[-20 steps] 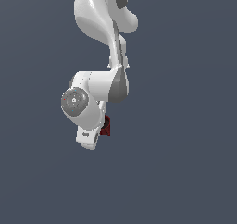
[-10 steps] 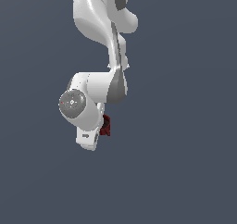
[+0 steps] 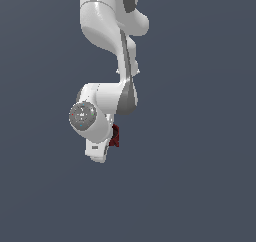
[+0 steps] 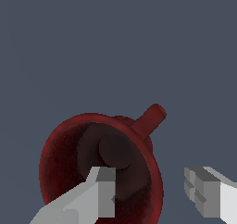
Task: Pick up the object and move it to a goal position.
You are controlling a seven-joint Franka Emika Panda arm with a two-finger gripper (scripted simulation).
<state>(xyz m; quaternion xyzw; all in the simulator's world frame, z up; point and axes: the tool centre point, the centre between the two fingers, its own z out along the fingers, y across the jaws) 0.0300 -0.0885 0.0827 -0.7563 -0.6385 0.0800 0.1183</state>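
One finger (image 4: 99,193) sits inside the mug (image 4: 74,149); gripper (image 4: 155,195) straddles its wall, grasp uncertain.

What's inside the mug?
Nothing: the mug shows only its dark inside and round bottom. One finger reaches over the rim, hiding part of the near wall.

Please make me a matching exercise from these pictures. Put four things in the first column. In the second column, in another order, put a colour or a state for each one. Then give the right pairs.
Column one
1. mug
2. mug's handle
3. fingers
4. round cap on the arm

Column two
A. grey disc with small coloured marks
B. spread apart, one over the mug's opening and one outside its rim
C. dark red with a dark inside
D. short stub sticking out from the side

Pairs: 1-C, 2-D, 3-B, 4-A
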